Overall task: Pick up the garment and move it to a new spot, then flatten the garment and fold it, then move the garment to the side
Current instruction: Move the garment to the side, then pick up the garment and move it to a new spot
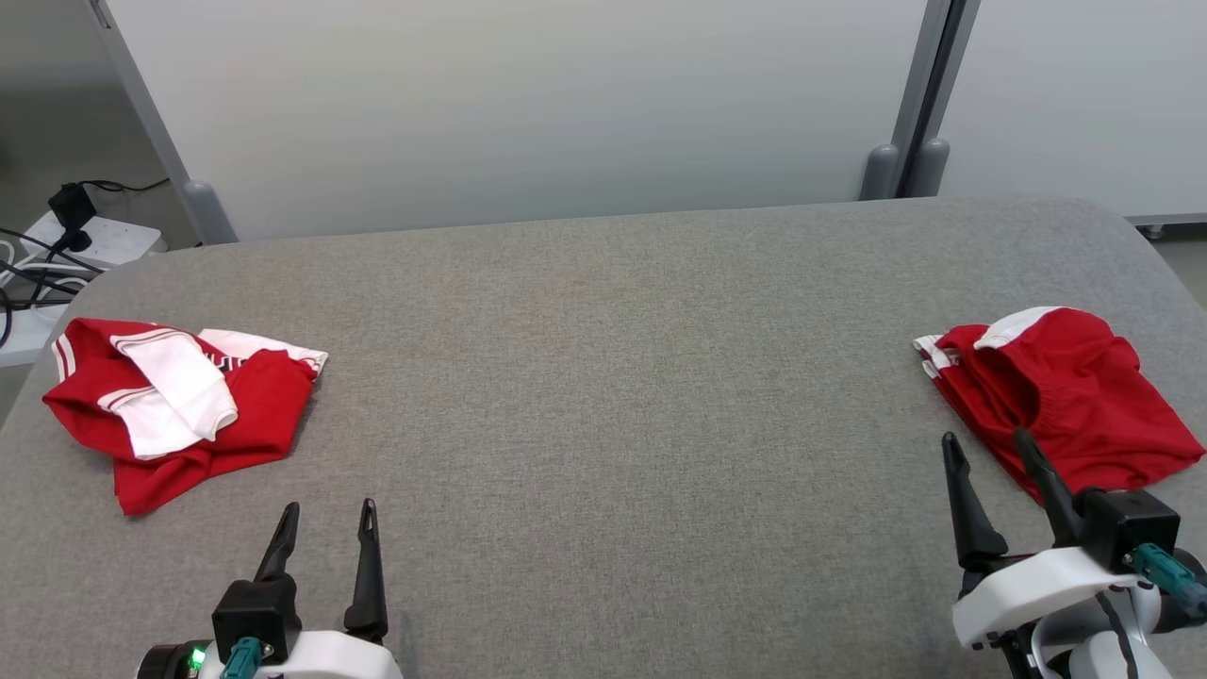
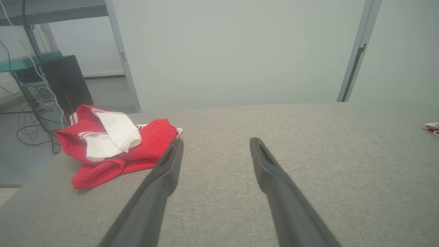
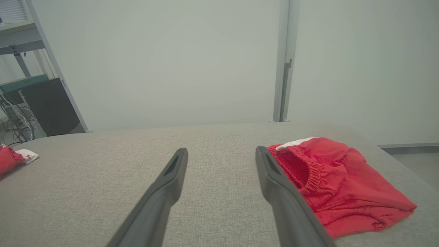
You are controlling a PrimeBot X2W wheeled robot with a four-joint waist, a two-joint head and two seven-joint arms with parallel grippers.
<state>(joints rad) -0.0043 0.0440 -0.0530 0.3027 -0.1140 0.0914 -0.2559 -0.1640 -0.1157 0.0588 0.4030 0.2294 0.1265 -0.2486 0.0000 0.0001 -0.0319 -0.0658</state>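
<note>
A crumpled red and white garment (image 1: 259, 401) lies at the left end of the grey padded table (image 1: 603, 377); in the left wrist view this garment (image 2: 151, 144) sits just left of my fingers. A second red garment (image 1: 1075, 396) with a white trim and an elastic waistband lies in a flatter bundle at the right end, and the right wrist view has it (image 3: 343, 178) beside the right finger. My left gripper (image 1: 329, 507) (image 2: 216, 140) is open and empty near the front edge. My right gripper (image 1: 984, 438) (image 3: 221, 150) is open too, its right finger overlapping the red bundle's near edge.
Pale partition panels with grey posts (image 1: 910, 160) stand behind the table. A white power strip with cables (image 1: 94, 240) lies on the floor at the far left, and a dark computer tower (image 2: 68, 82) stands there. Bare grey cloth spans the table's middle.
</note>
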